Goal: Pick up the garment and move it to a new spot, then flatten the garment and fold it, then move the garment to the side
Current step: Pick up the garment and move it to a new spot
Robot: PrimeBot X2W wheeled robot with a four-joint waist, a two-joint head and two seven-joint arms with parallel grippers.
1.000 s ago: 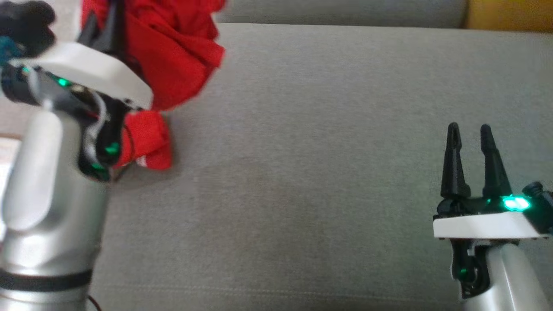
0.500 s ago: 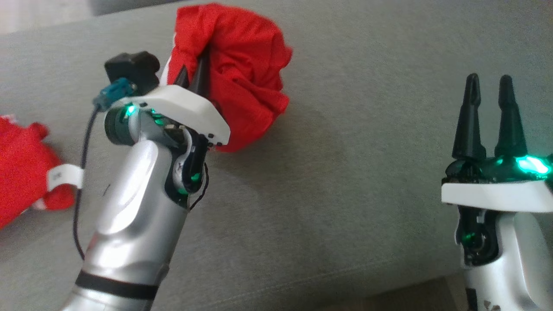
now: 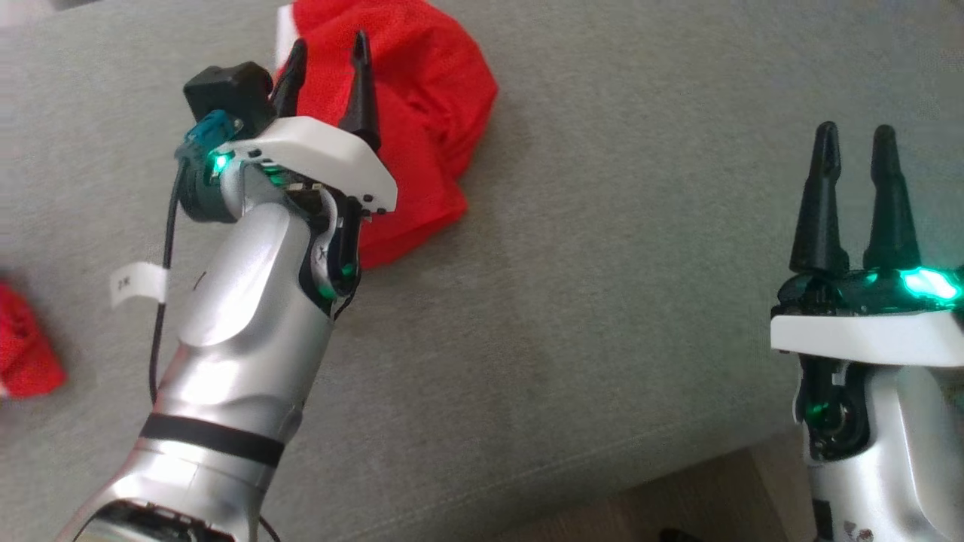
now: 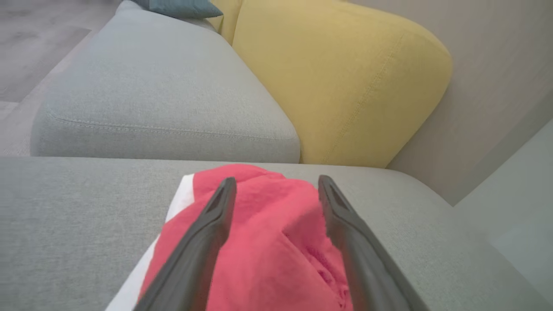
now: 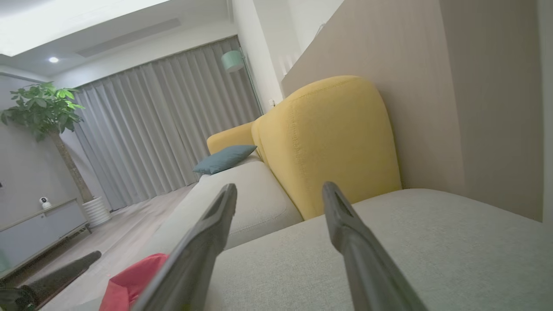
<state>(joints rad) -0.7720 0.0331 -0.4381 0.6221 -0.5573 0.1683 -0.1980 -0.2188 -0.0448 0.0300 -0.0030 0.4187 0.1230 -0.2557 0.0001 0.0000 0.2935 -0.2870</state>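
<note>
The crumpled red mesh garment with white trim (image 3: 429, 113) lies in a heap on the grey fabric sofa seat (image 3: 602, 316), toward the seat's back. The left claw (image 3: 325, 71) hangs right over the heap, its fingers spread wide with cloth beneath and between them. As far as I can judge, it grips nothing. The right claw (image 3: 855, 135) waits near the seat's front edge, well apart from the heap, fingers parted and empty.

Relocating looks done, so flattening is the step in hand. It would go best if the left claw rose straight off the seat, so no fold catches a fingertip. Both claws could then seek the white-trimmed edge and draw it outward in opposite directions, low over the seat.

The heap hides its own hem and openings, and the left arm covers its near side. A smaller red scrap (image 3: 22, 354) at the seat's left is cut off. With the white label (image 3: 139, 284) beside it, I cannot tell whether it belongs to this garment.
</note>
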